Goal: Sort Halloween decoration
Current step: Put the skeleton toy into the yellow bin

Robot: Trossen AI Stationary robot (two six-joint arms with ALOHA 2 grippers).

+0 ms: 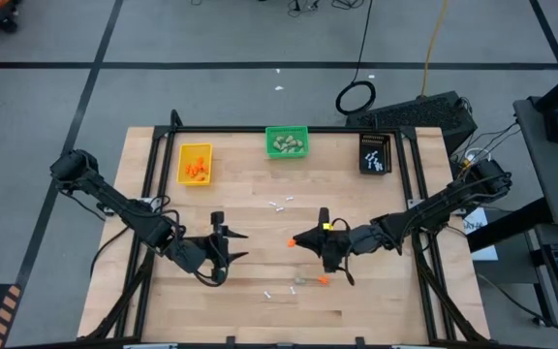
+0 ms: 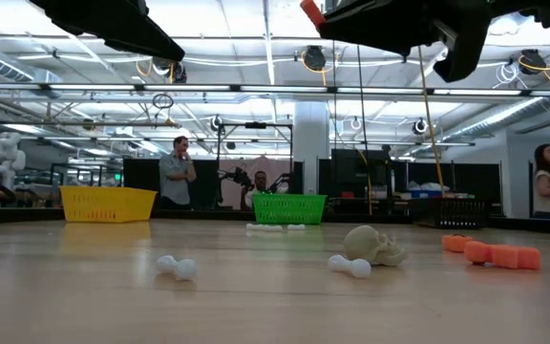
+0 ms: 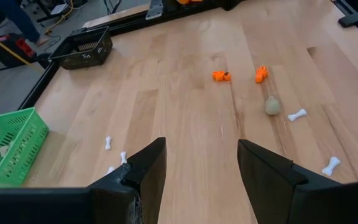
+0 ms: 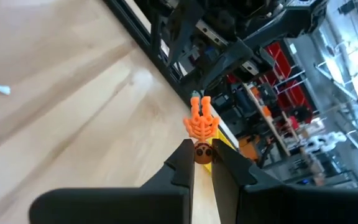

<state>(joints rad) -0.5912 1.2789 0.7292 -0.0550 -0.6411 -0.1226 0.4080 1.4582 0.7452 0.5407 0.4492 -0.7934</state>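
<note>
The right claw [image 4: 202, 163] is pinched nearly shut on a small orange skeleton piece [image 4: 201, 124], which sticks out past its fingertips. The high view shows this claw lifted over the middle of the counter [image 1: 376, 310], its orange load at the tip.

The left claw [image 3: 201, 171] hangs over the counter's near-left part with its jaws standing apart and nothing between them. Ahead of it, loose on the wood, lie two more orange bits [image 3: 221, 76], a beige skull-like lump [image 3: 272, 105] and several white bones [image 3: 297, 115].

As for progress, the sorting looks partly done. Beyond both claws, along the far edge, the yellow bin [image 1: 195, 163] already holds orange pieces, the green bin [image 1: 287, 143] holds beige lumps, and the black bin [image 1: 376, 153] holds white sticks. Still to go:
- the orange piece in the right claw, presumably bound for the yellow bin
- an orange bit [image 1: 323, 280] and the beige lump just below and beside the right claw
- a few white bones between the two claws, some nearer the bins, some nearer the front edge

I would judge it past halfway, with a handful of items remaining
</note>
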